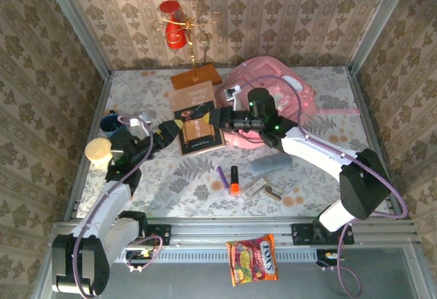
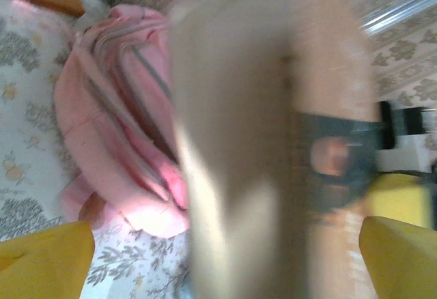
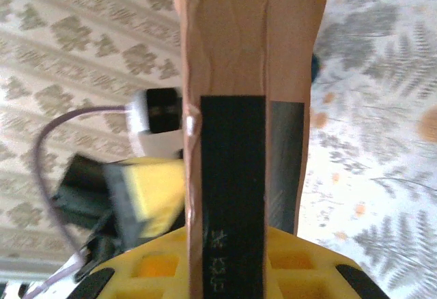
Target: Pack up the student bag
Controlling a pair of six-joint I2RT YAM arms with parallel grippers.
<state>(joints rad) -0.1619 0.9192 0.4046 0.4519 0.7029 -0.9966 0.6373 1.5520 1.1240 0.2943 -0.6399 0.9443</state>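
Snack packet [image 1: 252, 260], one, lies nearest, on the grey ledge below the near edge of the counter [image 1: 171, 183]. Close to the middle of that edge lie one purple pen [image 1: 221, 176], one orange marker [image 1: 234, 181], and two small items too small to name, a pale flat piece [image 1: 254, 188] and a darker piece [image 1: 273, 192]. One grey-blue pouch [image 1: 270, 164] lies just behind them.

One student bag [image 1: 273, 87], pink, rests towards the far right corner of the counter; whether its main opening is unzipped cannot be told. One book [image 1: 199, 125], brown-covered, is held above the middle of the counter, near the bag. The right hand [image 3: 246, 265] is clenched on its edge. The left hand [image 2: 222, 261] is released, fingers spread wide to either side of the book.

Judged progress: early. Nothing is seen inside the bag. The book appears to be the item in transit, and the pouch, pen, marker, both small pieces and the snack packet lie unpacked.
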